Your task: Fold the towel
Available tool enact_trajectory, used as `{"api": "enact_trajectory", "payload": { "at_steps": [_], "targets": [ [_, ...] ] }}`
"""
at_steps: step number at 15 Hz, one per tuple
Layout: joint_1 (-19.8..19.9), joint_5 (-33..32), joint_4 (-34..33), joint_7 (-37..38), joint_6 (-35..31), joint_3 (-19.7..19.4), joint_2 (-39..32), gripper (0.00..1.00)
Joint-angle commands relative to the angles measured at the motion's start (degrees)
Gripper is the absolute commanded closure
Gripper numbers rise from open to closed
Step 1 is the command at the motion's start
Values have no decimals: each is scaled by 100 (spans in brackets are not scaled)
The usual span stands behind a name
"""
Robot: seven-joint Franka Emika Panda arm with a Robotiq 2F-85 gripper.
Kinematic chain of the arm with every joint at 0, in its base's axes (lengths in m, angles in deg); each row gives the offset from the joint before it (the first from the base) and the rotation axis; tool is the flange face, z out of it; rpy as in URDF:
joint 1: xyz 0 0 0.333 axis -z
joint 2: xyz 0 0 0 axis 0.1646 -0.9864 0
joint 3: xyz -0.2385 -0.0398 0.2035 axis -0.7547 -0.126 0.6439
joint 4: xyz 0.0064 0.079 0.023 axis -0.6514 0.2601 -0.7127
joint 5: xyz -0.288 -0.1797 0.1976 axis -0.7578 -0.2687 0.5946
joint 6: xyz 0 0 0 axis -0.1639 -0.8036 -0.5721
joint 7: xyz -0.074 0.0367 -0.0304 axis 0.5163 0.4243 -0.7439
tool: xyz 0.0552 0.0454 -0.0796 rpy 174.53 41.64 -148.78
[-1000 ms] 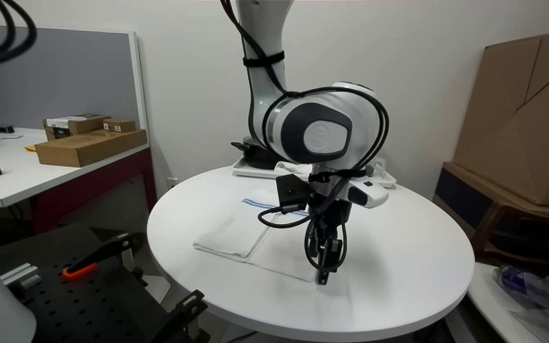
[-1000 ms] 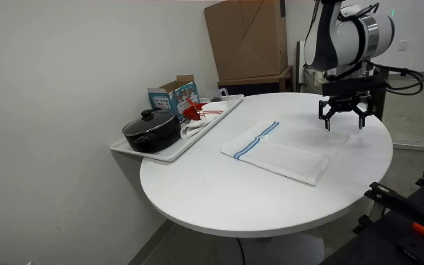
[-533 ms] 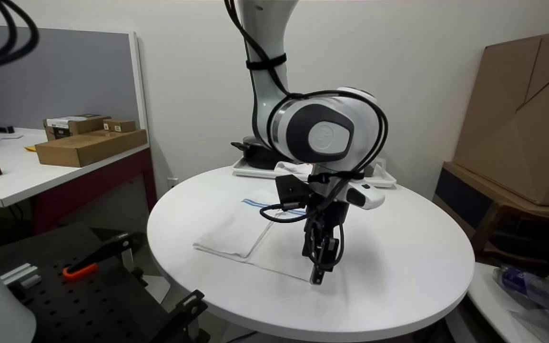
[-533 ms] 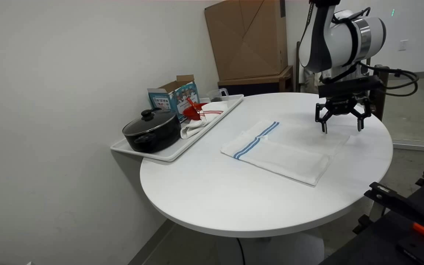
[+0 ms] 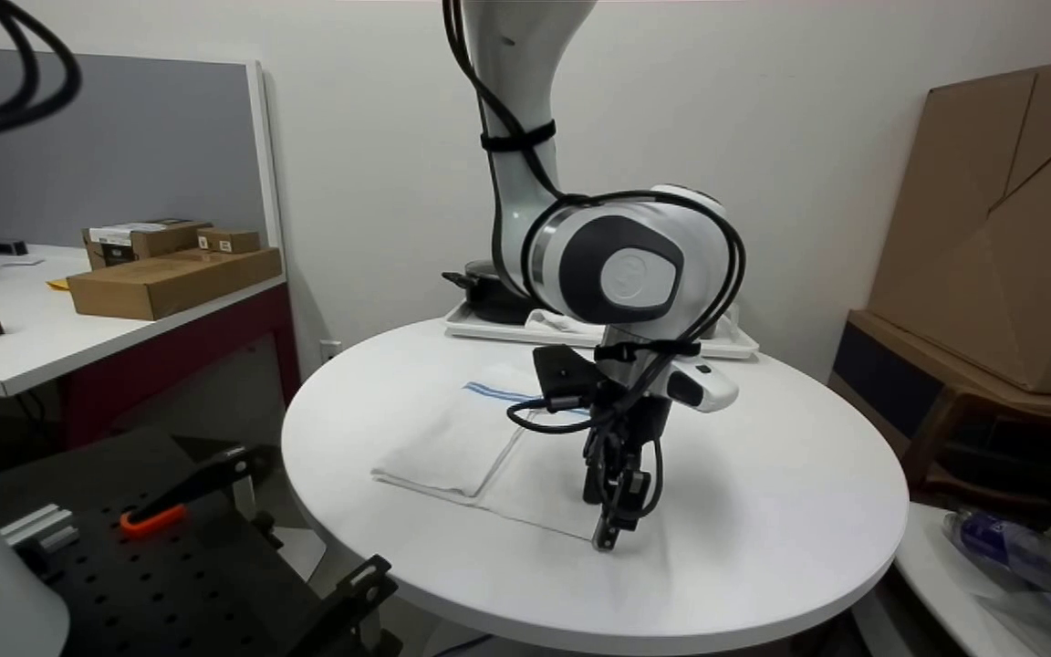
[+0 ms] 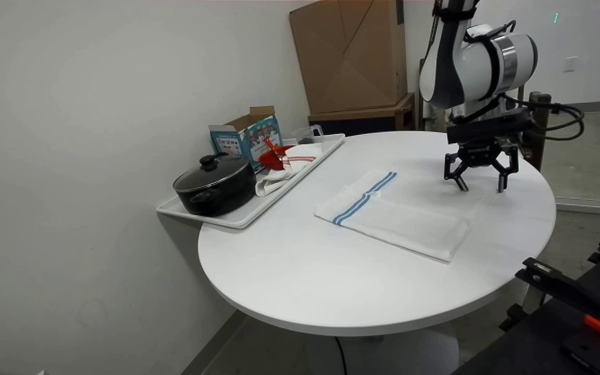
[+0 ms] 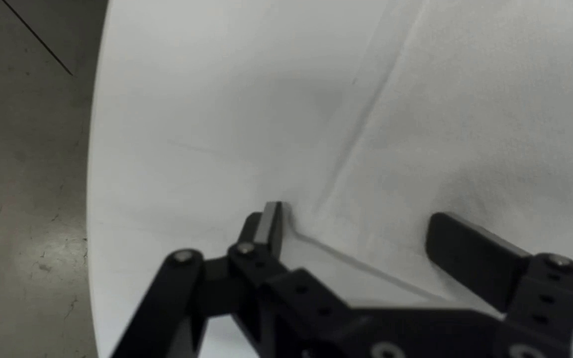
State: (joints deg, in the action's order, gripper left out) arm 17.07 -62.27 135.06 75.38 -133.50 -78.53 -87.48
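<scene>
The white towel with blue stripes lies flat on the round white table, with one part folded over the rest; it shows in both exterior views [image 5: 457, 447] [image 6: 409, 219] and in the wrist view [image 7: 490, 124]. My gripper [image 6: 482, 188] points down at the single-layer corner of the towel; it also shows in an exterior view [image 5: 600, 522]. In the wrist view the gripper [image 7: 357, 214] is partly open. Its left finger is at the towel's corner, right at the edge. Its right finger is over the cloth. Cloth lies between the fingers, not pinched.
A white tray [image 6: 248, 221] at the table's wall side holds a black pot [image 6: 216, 187], a blue box [image 6: 250, 138], a red item [image 6: 274, 156], another towel [image 6: 300, 161] and a clear cup [image 6: 308, 134]. The round table's edge [image 7: 92, 164] is close to the gripper.
My gripper has moved down toward the table and over the towel's corner. Its fingers have drawn closer together and tilt inward. The towel has shifted very slightly.
</scene>
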Motion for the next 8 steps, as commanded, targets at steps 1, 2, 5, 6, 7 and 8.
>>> {"api": "enact_trajectory", "payload": {
  "at_steps": [1, 2, 5, 6, 7, 8],
  "targets": [
    [-185, 46, -145, 103, 66, -129, -113, 56],
    [-205, 48, -149, 110, 71, -137, -103, 62],
    [-236, 69, -153, 124, 109, -126, -73, 84],
    [-220, 121, -157, 144, 148, -93, -53, 83],
    [-154, 274, -180, 221, 213, -14, -24, 85],
    [-67, 424, -198, 240, 290, 80, 14, 91]
  ]
}}
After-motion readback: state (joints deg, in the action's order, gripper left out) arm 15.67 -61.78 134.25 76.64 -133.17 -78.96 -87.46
